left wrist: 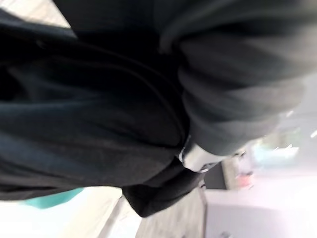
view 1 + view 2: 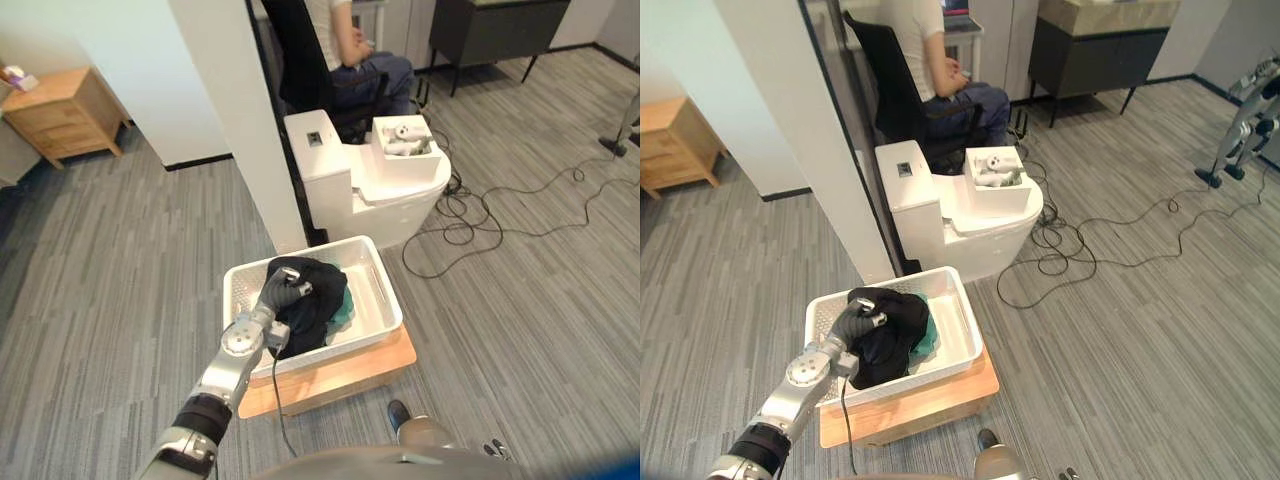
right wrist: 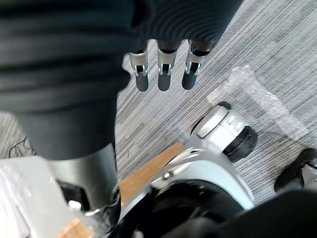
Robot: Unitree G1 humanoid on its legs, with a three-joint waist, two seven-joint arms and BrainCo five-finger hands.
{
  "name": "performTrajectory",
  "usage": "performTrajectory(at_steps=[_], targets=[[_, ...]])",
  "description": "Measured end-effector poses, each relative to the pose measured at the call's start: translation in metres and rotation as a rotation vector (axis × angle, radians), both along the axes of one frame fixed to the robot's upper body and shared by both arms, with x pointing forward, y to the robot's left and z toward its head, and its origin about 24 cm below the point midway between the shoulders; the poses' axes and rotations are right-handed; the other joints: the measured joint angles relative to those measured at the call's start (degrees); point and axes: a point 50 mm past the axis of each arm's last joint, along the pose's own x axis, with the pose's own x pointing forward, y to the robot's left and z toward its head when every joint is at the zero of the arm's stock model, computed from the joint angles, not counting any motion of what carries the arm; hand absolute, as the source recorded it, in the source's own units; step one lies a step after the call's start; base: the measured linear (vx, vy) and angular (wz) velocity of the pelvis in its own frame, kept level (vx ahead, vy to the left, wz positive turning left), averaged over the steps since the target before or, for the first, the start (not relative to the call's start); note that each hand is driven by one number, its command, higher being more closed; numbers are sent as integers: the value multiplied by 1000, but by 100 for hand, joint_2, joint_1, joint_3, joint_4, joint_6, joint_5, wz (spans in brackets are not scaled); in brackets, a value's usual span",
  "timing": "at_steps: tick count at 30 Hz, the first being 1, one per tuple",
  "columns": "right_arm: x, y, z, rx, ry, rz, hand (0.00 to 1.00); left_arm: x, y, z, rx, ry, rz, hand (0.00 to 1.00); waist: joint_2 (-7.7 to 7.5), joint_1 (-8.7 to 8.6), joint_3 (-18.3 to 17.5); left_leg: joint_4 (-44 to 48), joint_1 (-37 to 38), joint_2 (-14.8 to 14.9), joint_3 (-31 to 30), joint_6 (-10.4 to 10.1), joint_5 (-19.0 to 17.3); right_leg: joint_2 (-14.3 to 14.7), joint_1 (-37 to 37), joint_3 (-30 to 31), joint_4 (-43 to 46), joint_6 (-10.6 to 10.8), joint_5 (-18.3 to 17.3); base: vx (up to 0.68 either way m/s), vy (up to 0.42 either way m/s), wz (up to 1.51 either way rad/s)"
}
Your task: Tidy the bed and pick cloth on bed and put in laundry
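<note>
A white laundry basket [image 2: 386,292] stands on a low wooden stand [image 2: 352,374] on the floor in front of me. A black cloth [image 2: 322,300] lies heaped inside it, over a teal cloth [image 2: 343,313]. My left hand [image 2: 285,293] reaches into the basket from its near left side, fingers curled on the top of the black cloth [image 2: 895,325]. The left wrist view has the black cloth [image 1: 99,124] pressed close round the hand. My right hand [image 3: 163,74] hangs low over the carpet with straight fingers and holds nothing.
A white pillar [image 2: 235,120] rises just behind the basket. Past it stand a white toilet [image 2: 365,180] and a person seated in a black chair [image 2: 305,60]. Cables [image 2: 500,215] trail over the carpet at right. A wooden nightstand [image 2: 62,112] is far left.
</note>
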Motion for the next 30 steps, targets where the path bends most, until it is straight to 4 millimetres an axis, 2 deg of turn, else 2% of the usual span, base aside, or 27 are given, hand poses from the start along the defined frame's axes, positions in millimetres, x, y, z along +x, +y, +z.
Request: performTrajectory(at_steps=[4,5,7,12,15,17,18,21,26,30], targets=[[0,2,0,7,1,8,0,-18,1,-24,143,72,45,100,29,-6,21,33,214,55,150,-24,-18,62,135,122,72,-20,-14,52,0,-15],[0,2,0,8,-1,10,0,-20,3,-27,157,84,59,0,27,-4,21,71,229,58,163,-31,-23,60,156,123,92,-21,-22,7,-21,-6],[0,4,-1,16,-2,22,0,-27,13,-39,219,135,120,0,21,1,25,167,287,68,169,-53,-43,46,217,122,186,-33,-102,-30,-34,3],[-2,4,0,12,3,50,0,-41,32,-50,260,190,216,0,20,25,37,289,328,172,197,-67,-143,89,252,119,311,-42,-167,-76,-56,3],[-6,1,1,1,2,48,0,-51,33,-56,258,214,231,0,-3,31,19,304,386,193,201,-65,-167,93,332,120,309,-40,-164,-78,-54,2],[-8,0,2,0,0,50,0,-53,34,-57,256,218,234,0,56,40,-37,317,411,196,196,-65,-167,92,367,120,306,-37,-158,-35,-25,2],[-13,-2,3,-5,6,51,0,-56,35,-57,247,215,245,0,38,48,-45,313,441,198,192,-65,-167,90,418,120,274,-29,-147,0,0,0],[-22,-5,3,-10,25,45,0,-55,35,-57,228,208,270,0,81,124,-104,289,501,193,182,-65,-166,85,482,115,245,-25,-138,0,0,0],[-23,-8,4,-16,24,25,0,-54,36,-55,222,203,280,0,75,180,-131,265,588,180,85,-63,-163,52,627,-1,164,-20,-128,-1,-12,8],[-23,-8,4,-17,21,25,0,-47,48,-45,191,158,348,0,70,224,-138,205,572,142,-16,-44,-143,11,633,-74,148,-18,-130,6,-9,10]])
